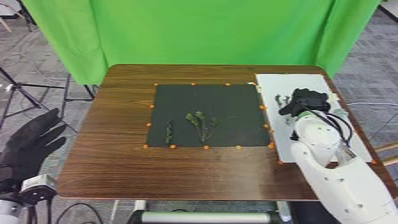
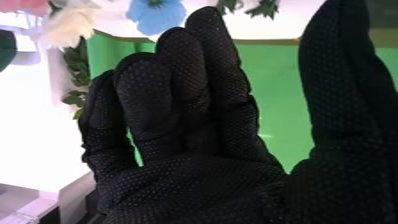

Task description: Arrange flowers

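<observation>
Green sprigs (image 1: 280,100) lie on white sheet (image 1: 291,82), just L of R hand (image 1: 310,98), long axis approx. fore-aft. R hand's fingers partly curled, thumb apart, nothing pinched. R's nearer than L hand (image 1: 28,145), so prob. short shift L, then pinch across stems.

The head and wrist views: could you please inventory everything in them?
Flowers: at least three, blue, cream, pink, wrist view
Leaves: several, green, near flowers
Sprigs: several, green, on mat and board
Mat: one, black, on table
Board: one, white, table's right
Markers: many, orange, around mat
Table: one, brown, centre
Curtain: one, green, behind table
Tripod: one, black, far left
Left hand: one, black, beside table
Right hand: one, black, over board
Arms: two, white, bottom edge
</observation>
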Tool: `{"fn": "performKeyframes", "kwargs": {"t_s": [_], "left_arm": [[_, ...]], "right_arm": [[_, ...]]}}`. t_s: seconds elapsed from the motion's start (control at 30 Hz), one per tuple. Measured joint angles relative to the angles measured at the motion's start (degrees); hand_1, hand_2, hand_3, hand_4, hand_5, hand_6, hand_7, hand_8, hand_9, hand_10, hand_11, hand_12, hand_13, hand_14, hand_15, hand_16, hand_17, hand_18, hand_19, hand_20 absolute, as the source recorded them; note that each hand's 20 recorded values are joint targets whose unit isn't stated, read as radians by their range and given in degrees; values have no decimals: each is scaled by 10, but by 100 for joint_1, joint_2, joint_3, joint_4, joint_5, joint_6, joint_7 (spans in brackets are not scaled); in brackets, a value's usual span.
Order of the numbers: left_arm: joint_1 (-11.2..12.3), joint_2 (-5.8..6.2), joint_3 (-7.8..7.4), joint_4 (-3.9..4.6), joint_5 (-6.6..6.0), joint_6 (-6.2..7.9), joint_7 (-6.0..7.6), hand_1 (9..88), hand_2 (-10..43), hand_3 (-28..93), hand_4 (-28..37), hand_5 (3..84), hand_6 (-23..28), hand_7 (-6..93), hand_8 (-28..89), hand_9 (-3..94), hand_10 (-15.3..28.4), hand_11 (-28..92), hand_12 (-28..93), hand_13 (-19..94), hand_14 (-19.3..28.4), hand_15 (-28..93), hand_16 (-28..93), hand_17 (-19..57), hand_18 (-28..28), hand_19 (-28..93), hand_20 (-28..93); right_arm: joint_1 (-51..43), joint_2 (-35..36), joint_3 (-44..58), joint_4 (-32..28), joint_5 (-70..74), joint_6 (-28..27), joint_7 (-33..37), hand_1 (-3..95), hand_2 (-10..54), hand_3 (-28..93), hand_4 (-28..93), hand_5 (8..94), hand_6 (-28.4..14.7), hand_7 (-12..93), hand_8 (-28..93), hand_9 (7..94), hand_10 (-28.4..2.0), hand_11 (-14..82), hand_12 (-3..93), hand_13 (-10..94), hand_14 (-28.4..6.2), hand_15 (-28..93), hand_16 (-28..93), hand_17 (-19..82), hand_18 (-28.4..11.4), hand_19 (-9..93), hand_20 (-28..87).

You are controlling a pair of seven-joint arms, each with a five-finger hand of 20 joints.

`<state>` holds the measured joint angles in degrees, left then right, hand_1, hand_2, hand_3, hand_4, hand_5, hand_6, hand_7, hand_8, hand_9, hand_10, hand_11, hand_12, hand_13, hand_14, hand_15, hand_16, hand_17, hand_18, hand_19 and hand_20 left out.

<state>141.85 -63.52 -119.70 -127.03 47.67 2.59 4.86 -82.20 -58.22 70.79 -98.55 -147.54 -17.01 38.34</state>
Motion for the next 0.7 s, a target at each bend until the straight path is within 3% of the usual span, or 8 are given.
{"fn": "performKeyframes", "kwargs": {"t_s": [0.27, 0.4, 0.47, 0.53, 0.6, 0.7], "left_arm": [[-10, 9, 1, 6, 0, -2, -1, 235, -30, 707, -276, 248, 20, 235, -116, 191, 92, 164, 186, 158, 111, 209, 67, -103, 180, 379, 104], [-18, 11, 3, 8, 0, -3, -4, 235, -30, 707, -276, 247, 19, 235, -116, 191, 92, 163, 186, 158, 111, 209, 67, -103, 180, 379, 104], [-19, 11, 4, 8, 0, -3, -4, 235, -30, 708, -275, 247, 19, 235, -116, 191, 92, 163, 185, 158, 111, 209, 66, -103, 180, 379, 104], [-19, 10, 5, 8, 0, -3, -4, 236, -30, 707, -277, 247, 18, 236, -115, 191, 92, 163, 185, 158, 111, 209, 67, -103, 180, 379, 104], [-19, 10, 5, 8, 0, -3, -5, 235, -30, 708, -276, 247, 18, 236, -116, 191, 92, 163, 185, 158, 111, 209, 66, -103, 180, 379, 104], [-19, 8, 5, 8, 0, -1, -5, 235, -30, 709, -277, 247, 18, 236, -117, 192, 92, 163, 185, 158, 111, 209, 66, -103, 180, 379, 104]], "right_arm": [[-63, 73, -112, 147, 7, -37, 1, 308, -95, 644, -283, 610, -18, 407, -154, 587, -145, 539, 377, 555, -129, 777, 289, 185, -229, 751, 499], [-60, 73, -201, 212, -3, -42, -18, 303, -95, 731, -283, 626, -1, 462, -159, 611, -134, 569, 395, 581, -121, 791, 295, 196, -226, 755, 498], [-47, 73, -238, 231, -31, -4, -28, 318, -95, 748, -283, 628, 4, 481, -93, 626, -127, 579, 408, 594, -117, 799, 304, 200, -225, 757, 496], [-36, 74, -270, 261, -69, 66, -50, 401, -95, 741, -283, 649, 5, 523, 59, 665, -108, 578, 471, 628, -109, 816, 319, 217, -221, 766, 494], [-35, 74, -301, 294, -92, 185, -80, 454, -95, 762, -282, 688, 10, 537, 108, 712, -99, 549, 557, 664, -104, 829, 335, 233, -220, 776, 492], [-56, 71, -360, 328, -50, 418, -140, 456, -95, 800, -282, 697, 10, 546, 136, 723, -102, 561, 586, 674, -105, 844, 344, 237, -221, 781, 494]]}}
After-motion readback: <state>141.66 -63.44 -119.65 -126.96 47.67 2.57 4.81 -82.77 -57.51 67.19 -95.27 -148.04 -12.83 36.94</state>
